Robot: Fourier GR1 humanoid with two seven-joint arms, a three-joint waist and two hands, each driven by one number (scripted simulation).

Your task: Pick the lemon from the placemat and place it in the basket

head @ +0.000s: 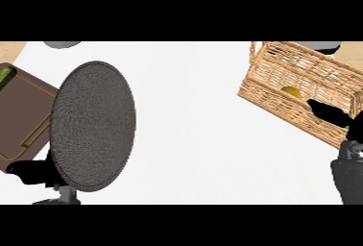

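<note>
One lemon [291, 92] lying inside the wicker basket [284, 72] at upper right, right hand [330, 112] over the basket's near rim, fingers relaxed and holding nothing, left hand [30, 171] at lower left holding the dark round placemat [93, 124] up, tilted, white worktop [191, 125] beneath

The left hand holds a round dark grey placemat [92, 124] up, tilted, over the white counter's left side. Just left of the placemat, partly under its edge, lies a brown tray [21, 115] at the counter's left edge, with something green at its far corner. A wicker basket [301, 93] sits at the counter's far right corner, well apart from the placemat, and bare white surface lies between them. A grey object [62, 44] shows at the far edge.
</note>
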